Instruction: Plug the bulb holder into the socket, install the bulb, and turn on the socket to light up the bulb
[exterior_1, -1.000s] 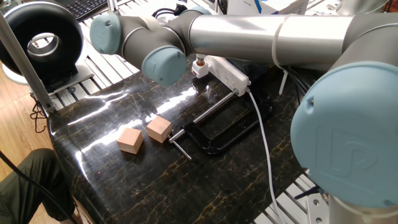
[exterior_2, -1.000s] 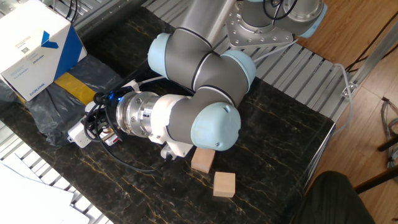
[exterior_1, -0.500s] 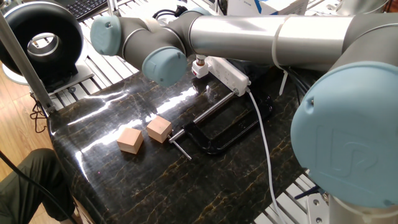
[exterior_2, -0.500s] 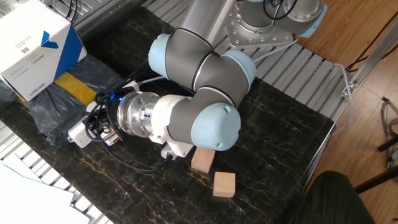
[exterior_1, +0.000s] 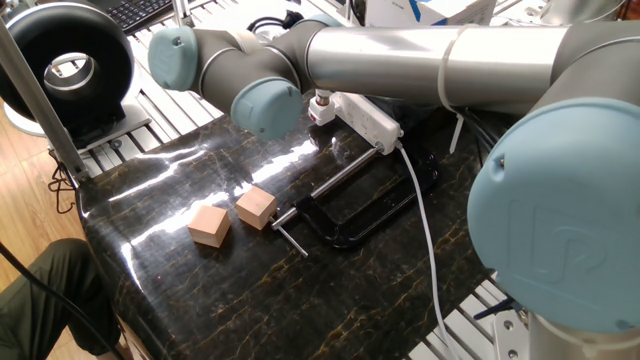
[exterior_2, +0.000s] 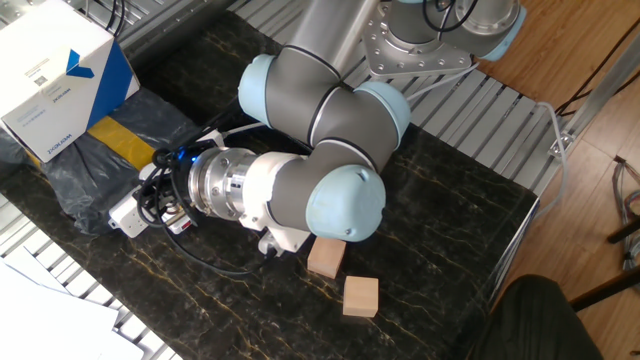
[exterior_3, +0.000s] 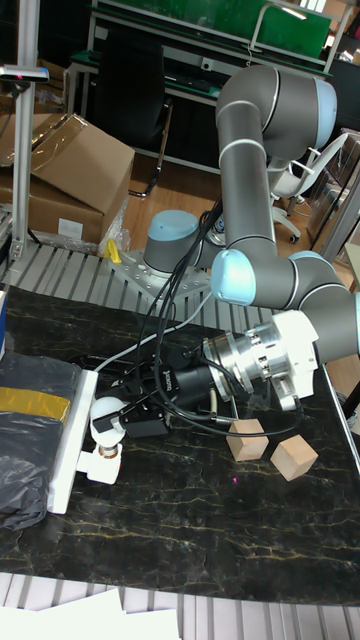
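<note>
Gripping the bulb (exterior_3: 106, 411), tool (exterior_3: 128, 420), no legible writing

I see my arm (exterior_3: 262, 200) folded low over the table, with the forearm almost horizontal and the wrist (exterior_3: 265, 365) pointing sideways. The gripper (exterior_3: 118, 418) is at the end of the black tool body, with cables looping around it. Its fingers (exterior_3: 135, 424) sit on both sides of a small white globe; in the two fixed views they are mostly hidden.
</note>
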